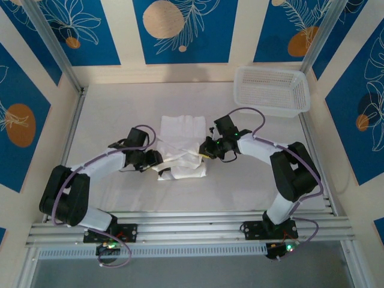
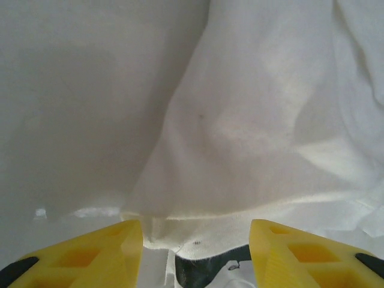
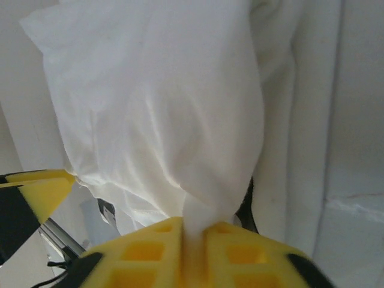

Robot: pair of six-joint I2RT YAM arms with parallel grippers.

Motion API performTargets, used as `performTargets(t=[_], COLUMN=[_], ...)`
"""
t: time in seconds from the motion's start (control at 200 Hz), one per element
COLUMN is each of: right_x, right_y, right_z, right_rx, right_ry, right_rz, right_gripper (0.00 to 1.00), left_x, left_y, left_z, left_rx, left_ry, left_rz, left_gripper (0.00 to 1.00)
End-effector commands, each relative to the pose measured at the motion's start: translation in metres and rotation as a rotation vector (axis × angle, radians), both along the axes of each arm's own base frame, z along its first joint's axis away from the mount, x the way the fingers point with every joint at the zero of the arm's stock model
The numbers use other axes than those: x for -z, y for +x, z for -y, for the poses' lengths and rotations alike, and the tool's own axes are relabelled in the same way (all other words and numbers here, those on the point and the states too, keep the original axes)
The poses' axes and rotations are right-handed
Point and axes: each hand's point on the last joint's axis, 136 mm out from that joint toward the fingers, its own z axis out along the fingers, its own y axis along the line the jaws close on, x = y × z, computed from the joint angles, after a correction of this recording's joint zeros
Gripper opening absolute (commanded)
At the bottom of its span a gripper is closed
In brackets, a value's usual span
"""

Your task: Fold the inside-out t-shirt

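The white table (image 1: 114,117) bears the part-folded shirt (image 1: 180,133) at its middle, well apart from the basket (image 1: 271,90) in the far right corner, with the right gripper (image 3: 193,234) clamped on a bunch of its cloth and the left gripper (image 2: 195,240) open, jaws astride the left hem.

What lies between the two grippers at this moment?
The inside-out t-shirt, bunched up, fills the gap between the left gripper and the right gripper; the top view shows it.
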Motion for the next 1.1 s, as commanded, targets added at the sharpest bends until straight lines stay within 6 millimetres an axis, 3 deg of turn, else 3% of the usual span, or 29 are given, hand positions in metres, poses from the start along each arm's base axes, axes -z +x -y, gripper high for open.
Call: performTargets(t=[0.0, 0.165, 0.44, 0.58, 0.71, 0.805, 0.94, 1.095], right_x=[-0.011, -0.01, -0.006, -0.005, -0.004, -0.006, -0.022, -0.034], right_y=[0.001, 0.0, -0.001, -0.002, -0.005, -0.007, 0.01, 0.062], right_z=[-0.006, -0.004, -0.004, -0.002, 0.004, 0.011, 0.012, 0.019], right_rx=[-0.021, -0.013, -0.016, -0.01, 0.015, 0.046, 0.084, 0.176], right_ry=[0.021, 0.016, 0.007, 0.0, -0.016, 0.012, 0.066, 0.13], right_rz=[0.017, 0.009, -0.008, -0.01, -0.02, -0.03, -0.004, -0.011], right_gripper=[0.04, 0.01, 0.0, 0.0, 0.0, 0.0, 0.0, 0.0], left_x=[-0.002, 0.011, 0.007, 0.002, -0.006, -0.026, -0.06, -0.077], left_y=[0.012, 0.016, 0.026, 0.027, 0.027, 0.031, 0.053, 0.107], left_z=[-0.007, -0.013, 0.005, 0.01, 0.012, 0.016, 0.025, 0.036], left_rx=[-0.017, -0.036, -0.026, -0.03, -0.036, -0.043, -0.043, -0.049], left_ry=[0.021, 0.022, -0.082, -0.118, -0.142, -0.175, -0.212, -0.203], left_rz=[0.023, 0.006, 0.03, 0.041, 0.046, 0.083, 0.134, 0.177], left_gripper=[0.5, 0.51, 0.46, 0.3, 0.03, 0.0, 0.0, 0.0])
